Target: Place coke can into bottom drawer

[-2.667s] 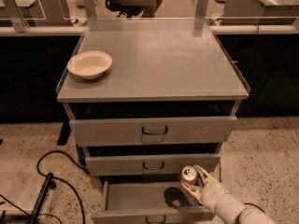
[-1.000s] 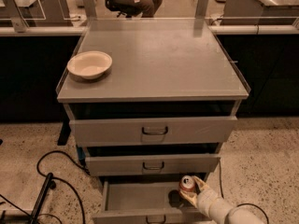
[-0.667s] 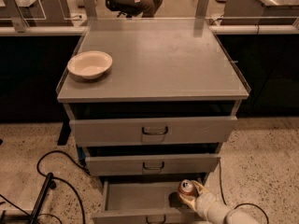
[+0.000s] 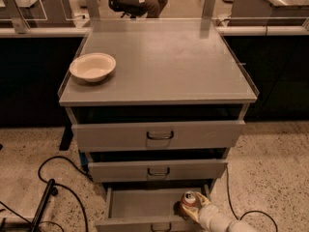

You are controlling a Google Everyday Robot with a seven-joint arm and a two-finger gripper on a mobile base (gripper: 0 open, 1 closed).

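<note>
Can [image 4: 188, 198] is upright inside the open bottom drawer [image 4: 137, 204], at its right end near the front. The gripper [image 4: 194, 204] reaches in from the lower right, its pale fingers pinching the can on both sides. The two drawers above are slightly ajar. A bowl [image 4: 92, 66] sits on the left of the cabinet top [image 4: 164, 57].

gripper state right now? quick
gripper: closed on the coke can, low inside the open bottom drawer.
</note>
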